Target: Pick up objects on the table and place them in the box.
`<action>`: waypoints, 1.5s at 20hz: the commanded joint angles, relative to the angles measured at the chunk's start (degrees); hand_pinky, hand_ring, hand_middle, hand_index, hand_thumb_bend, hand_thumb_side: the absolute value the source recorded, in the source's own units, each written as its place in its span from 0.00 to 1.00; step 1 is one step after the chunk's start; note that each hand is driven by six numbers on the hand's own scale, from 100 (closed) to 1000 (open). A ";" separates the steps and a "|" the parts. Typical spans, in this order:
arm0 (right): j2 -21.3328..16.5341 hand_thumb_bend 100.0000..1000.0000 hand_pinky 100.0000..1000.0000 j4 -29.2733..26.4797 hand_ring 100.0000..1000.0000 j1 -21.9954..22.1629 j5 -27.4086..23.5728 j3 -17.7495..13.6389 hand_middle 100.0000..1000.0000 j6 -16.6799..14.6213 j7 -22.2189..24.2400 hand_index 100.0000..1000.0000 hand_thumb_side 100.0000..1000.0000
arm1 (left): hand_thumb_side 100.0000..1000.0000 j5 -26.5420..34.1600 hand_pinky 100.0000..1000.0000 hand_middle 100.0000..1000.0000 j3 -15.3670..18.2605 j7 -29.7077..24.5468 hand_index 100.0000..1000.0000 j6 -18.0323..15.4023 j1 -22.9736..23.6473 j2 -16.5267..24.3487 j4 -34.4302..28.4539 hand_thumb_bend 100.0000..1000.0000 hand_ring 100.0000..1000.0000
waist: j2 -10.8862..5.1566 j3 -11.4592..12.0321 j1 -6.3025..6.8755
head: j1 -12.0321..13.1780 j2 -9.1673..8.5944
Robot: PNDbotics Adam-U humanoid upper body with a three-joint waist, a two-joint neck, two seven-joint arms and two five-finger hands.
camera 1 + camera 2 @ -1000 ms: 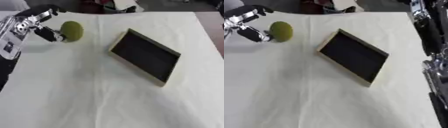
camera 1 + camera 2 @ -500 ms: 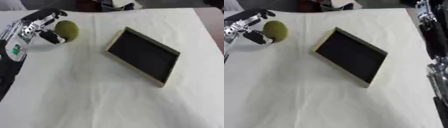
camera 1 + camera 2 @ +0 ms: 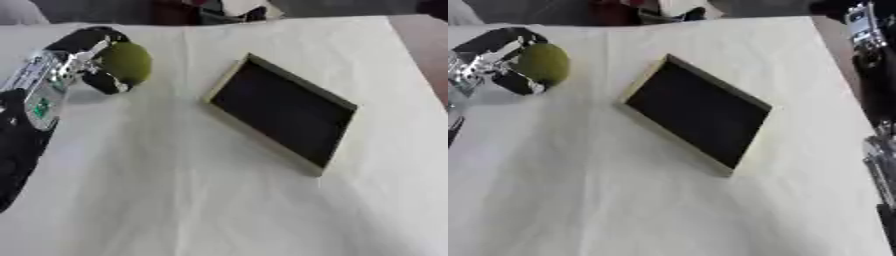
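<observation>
Item: green round fruit (image 3: 127, 62), far left of the table, cupped by your left hand (image 3: 87, 60), whose dark fingers (image 3: 87, 37) curl over its top and whose thumb wraps under its near side, so the hand reads as closed around the fruit; whether the fruit is clear of the cloth cannot be told. Item: box (image 3: 282, 114), a shallow tray with a pale wooden rim and a dark floor, lying askew near the table's middle, well apart from the fruit and empty as far as can be seen. Item: right hand, not identifiable; only dark and silver arm parts (image 3: 868, 45) show along the right edge, so its fingers cannot be judged. Handling note: lift the fruit straight up before you travel, keep the curl closed since a round thing will likely roll out of a slack cup, carry it rightward over the near rim, lower it onto the dark floor and only then let the fingers open; the low rim may not stop a dropped fruit. Surface: white tablecloth (image 3: 175, 200), flat, faint creases, nothing else on it in view. Room: dark blurred shapes beyond the far edge, brown floor at the upper right
</observation>
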 commanded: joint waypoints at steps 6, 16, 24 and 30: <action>-0.54 0.00 0.84 -1.23 0.68 -0.21 -0.68 -0.36 0.69 0.18 -0.68 0.76 0.78 | 0.00 -3.69 0.57 0.57 0.15 7.22 0.68 -2.38 -0.75 0.94 -0.94 0.10 0.60 | -1.32 0.33 0.09 | -0.23 0.06; -1.04 0.00 0.84 -1.23 0.68 1.04 -0.73 -0.69 0.68 0.74 -1.42 0.76 0.78 | 0.00 7.61 0.56 0.60 -3.59 -0.31 0.70 -4.33 -0.50 3.40 -14.81 0.10 0.62 | -2.68 1.77 0.15 | -1.44 2.44; -1.09 0.00 0.83 -1.23 0.68 0.93 -0.53 -1.27 0.68 0.57 -1.84 0.76 0.77 | 0.00 13.21 0.56 0.60 -8.42 -5.10 0.69 -3.84 -0.84 2.76 -29.92 0.08 0.61 | -4.12 2.56 -0.61 | -1.48 3.89; -0.86 0.00 0.84 -1.23 0.69 -0.14 -0.20 -2.38 0.69 -0.14 -3.43 0.76 0.72 | 0.00 14.55 0.56 0.59 -11.95 -7.73 0.69 -3.62 -1.32 -1.76 -38.89 0.08 0.60 | -5.11 2.91 -1.26 | -1.33 4.56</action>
